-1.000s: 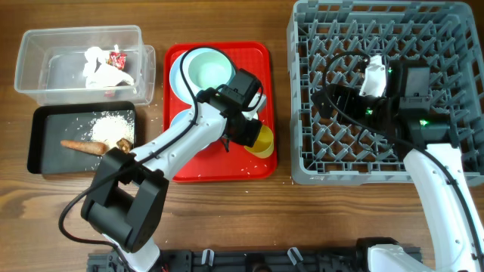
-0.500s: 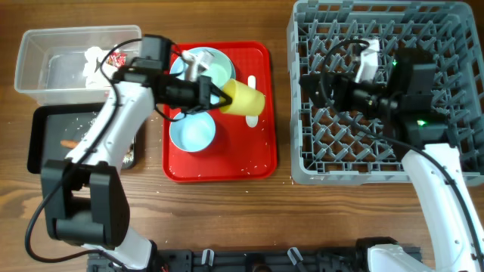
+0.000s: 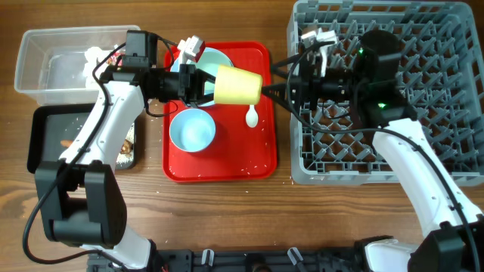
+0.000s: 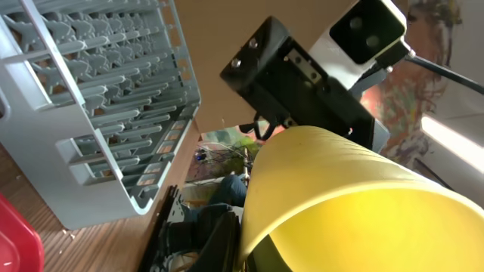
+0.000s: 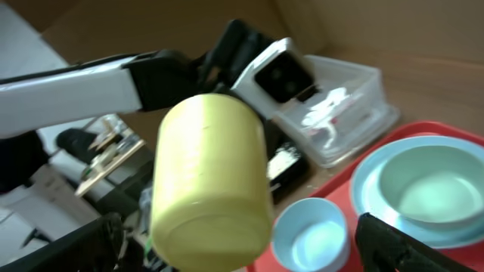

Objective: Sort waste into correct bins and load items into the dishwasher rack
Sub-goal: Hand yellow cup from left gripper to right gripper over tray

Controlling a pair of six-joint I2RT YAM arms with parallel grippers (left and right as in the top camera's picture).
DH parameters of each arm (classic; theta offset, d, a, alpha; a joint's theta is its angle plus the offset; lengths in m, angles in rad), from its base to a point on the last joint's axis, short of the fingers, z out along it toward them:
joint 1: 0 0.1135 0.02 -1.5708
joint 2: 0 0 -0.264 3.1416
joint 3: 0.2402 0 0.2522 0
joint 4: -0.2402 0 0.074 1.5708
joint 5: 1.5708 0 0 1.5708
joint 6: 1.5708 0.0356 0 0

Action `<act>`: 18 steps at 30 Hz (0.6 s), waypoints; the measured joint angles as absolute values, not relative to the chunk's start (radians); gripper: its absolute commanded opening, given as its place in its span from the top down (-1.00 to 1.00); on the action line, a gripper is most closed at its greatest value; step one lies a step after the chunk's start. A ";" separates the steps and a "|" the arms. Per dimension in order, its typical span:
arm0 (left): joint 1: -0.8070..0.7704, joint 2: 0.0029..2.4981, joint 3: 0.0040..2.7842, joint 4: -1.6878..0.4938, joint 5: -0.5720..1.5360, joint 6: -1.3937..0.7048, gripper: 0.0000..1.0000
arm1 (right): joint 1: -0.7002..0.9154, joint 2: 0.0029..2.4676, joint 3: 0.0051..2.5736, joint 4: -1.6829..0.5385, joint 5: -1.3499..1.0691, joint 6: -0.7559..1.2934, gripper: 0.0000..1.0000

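Observation:
My left gripper is shut on the small yellow cup and holds it on its side above the red tray, base pointing right. The cup fills the lower right of the left wrist view and shows base-on in the right wrist view. My right gripper is open, just right of the cup, at the left edge of the grey dishwasher rack. The pale blue bowl, the white spoon and the pale green bowl on the pale blue plate lie on the red tray.
The clear tub at the far left holds white tissue and a red wrapper. The black tray below it holds a brown stick, partly hidden by my left arm. Rice grains dot the red tray.
My left arm has lifted the yellow cup off the tray and turned it sideways towards the right. My right gripper has moved left from inside the rack to its left edge, facing the cup.

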State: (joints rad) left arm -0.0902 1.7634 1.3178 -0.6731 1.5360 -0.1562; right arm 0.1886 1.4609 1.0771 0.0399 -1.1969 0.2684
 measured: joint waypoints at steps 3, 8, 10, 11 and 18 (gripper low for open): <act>-0.090 1.763 1.318 -0.673 1.543 -0.162 0.92 | 0.230 1.461 1.077 0.052 -1.219 0.268 -0.99; -0.090 1.763 1.318 -0.673 1.558 -0.176 0.92 | 0.293 1.461 1.077 0.078 -1.203 0.266 -0.50; -0.090 1.761 1.318 -0.673 1.561 -0.178 0.92 | 0.299 1.462 1.077 0.084 -1.171 0.273 -0.42; -0.090 1.759 1.318 -0.673 1.560 -0.178 0.92 | 0.301 1.465 1.077 0.091 -1.164 0.276 -0.38; -0.088 1.755 1.318 -0.673 1.560 -0.178 0.92 | 0.314 1.468 1.077 0.107 -1.131 0.295 -0.20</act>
